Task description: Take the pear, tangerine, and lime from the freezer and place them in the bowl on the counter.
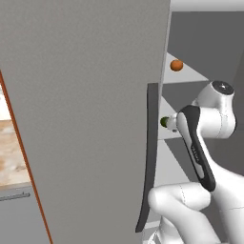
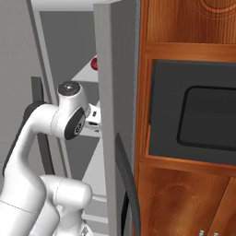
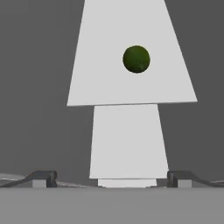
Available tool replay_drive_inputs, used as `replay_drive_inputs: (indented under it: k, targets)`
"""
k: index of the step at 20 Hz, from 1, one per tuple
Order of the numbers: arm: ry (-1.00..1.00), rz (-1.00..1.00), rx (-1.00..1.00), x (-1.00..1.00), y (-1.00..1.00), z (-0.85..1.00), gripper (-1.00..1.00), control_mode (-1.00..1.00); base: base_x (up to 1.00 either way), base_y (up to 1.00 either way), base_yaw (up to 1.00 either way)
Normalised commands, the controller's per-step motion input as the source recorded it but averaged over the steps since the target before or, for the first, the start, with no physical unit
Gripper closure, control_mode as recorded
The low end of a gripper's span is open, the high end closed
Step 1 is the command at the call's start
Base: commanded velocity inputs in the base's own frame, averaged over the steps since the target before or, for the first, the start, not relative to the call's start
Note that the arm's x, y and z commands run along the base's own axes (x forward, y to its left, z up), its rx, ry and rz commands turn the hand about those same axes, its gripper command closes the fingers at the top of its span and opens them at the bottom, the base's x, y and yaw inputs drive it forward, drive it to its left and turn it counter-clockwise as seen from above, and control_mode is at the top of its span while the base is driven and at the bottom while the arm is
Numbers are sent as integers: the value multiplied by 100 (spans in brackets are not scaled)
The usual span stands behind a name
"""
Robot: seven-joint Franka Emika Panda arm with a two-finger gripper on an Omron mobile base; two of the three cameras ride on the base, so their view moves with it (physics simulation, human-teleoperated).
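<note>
The freezer (image 1: 86, 119) is standing with its big flat grey door swung open. The door is taking up most of the left base view. Its long dark handle (image 1: 150, 157) is running down the door's right edge, just beside the arm.

The white arm is reaching past that edge into the grey inside. There is only a narrow gap between the door edge and the arm's elbow.

The tangerine (image 1: 177, 65) is sitting on a pale upper shelf (image 1: 190, 74), well above the arm. A small green fruit, the lime (image 3: 136, 59), is lying on a lower pale shelf (image 3: 109, 78). In the left base view the lime (image 1: 164, 122) is peeking out just past the door edge, close to the arm's wrist.

In the hand view the gripper (image 3: 111, 179) is pointing at that shelf. Its two dark tips are sitting far apart, wide open, and are holding nothing. The lime is well ahead of them, with bare shelf all around it.

A red thing (image 2: 94, 63) is showing on a high shelf in the right base view. A brown wooden cabinet (image 2: 184, 115) with a dark panel is standing to the right of the freezer.
</note>
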Motion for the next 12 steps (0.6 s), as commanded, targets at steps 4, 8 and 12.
replay_drive_inputs:
  k: [4,8,12]
  targets:
    - [-8,-3,0,9,-22,-34,-100,-100,0,0,0]
    - [0,0,0,34,-21,-8,-100,-100,0,0,0]
    - [0,0,1,48,-5,0,-100,-100,0,0,0]
